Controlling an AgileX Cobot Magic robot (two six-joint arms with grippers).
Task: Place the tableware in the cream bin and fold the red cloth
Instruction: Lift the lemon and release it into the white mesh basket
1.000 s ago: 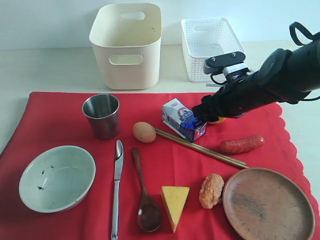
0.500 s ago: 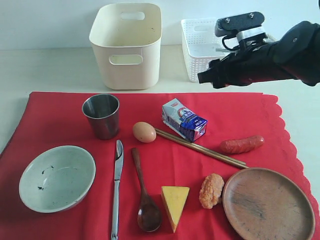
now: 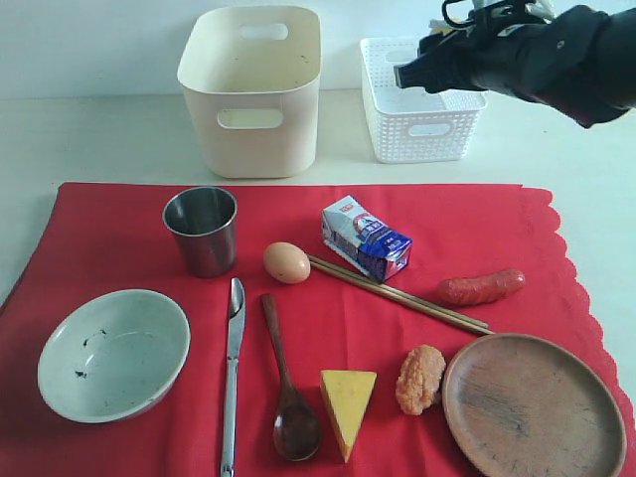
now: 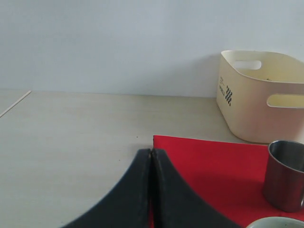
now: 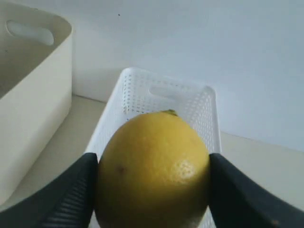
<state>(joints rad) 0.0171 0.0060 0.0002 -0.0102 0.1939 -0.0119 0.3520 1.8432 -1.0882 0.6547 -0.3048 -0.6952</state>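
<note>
Left gripper (image 4: 151,153) clenched, empty, off near-left side of red cloth (image 3: 109,238). On cloth: knife (image 3: 233,373), long axis near-to-far, blade toward far edge; spoon (image 3: 283,383) parallel, bowl toward near edge; chopsticks (image 3: 397,293) diagonal, far-left to near-right. Right gripper (image 3: 415,72) grasps lemon (image 5: 153,171) above white basket (image 3: 422,124).

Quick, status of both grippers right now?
Left gripper: closed, holding nothing.
Right gripper: closed on the lemon.

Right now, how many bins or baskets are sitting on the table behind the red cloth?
2. The cream bin stands behind the steel cup; the white lattice basket stands to its right, behind the milk carton. None appears hidden.
</note>
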